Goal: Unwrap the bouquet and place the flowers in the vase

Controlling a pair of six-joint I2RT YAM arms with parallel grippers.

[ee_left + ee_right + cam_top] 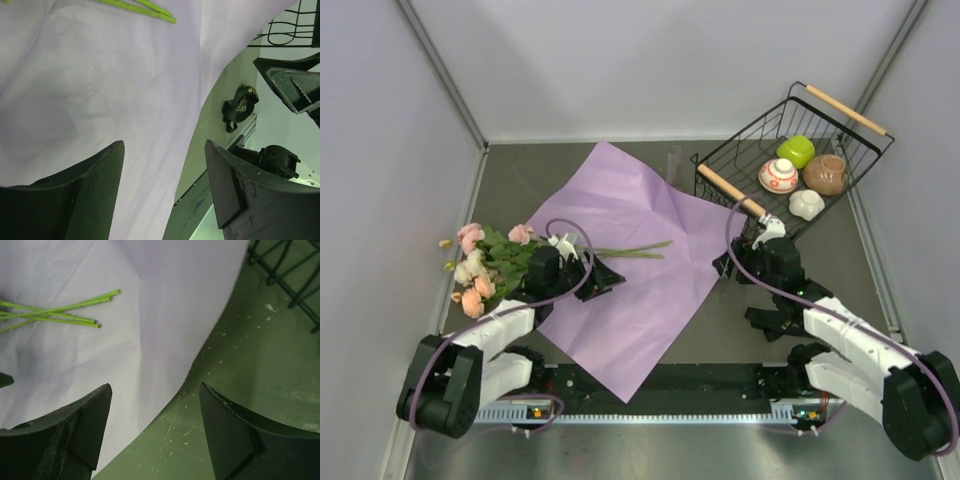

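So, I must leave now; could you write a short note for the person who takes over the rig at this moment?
Left hand: open, empty, above the paper sheet near the flowers.
Right hand: open, empty, above the sheet's right edge.
Flowers lie loose at the left, stems on the sheet; ribbon is off, on the table; vase stands behind the sheet, no flowers in it.
Done: unwrapping. Left to do: flowers into the vase.

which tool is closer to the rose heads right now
Left. The left tool sits over the paper just beside the roses; the right tool is across the sheet, by the wire basket.
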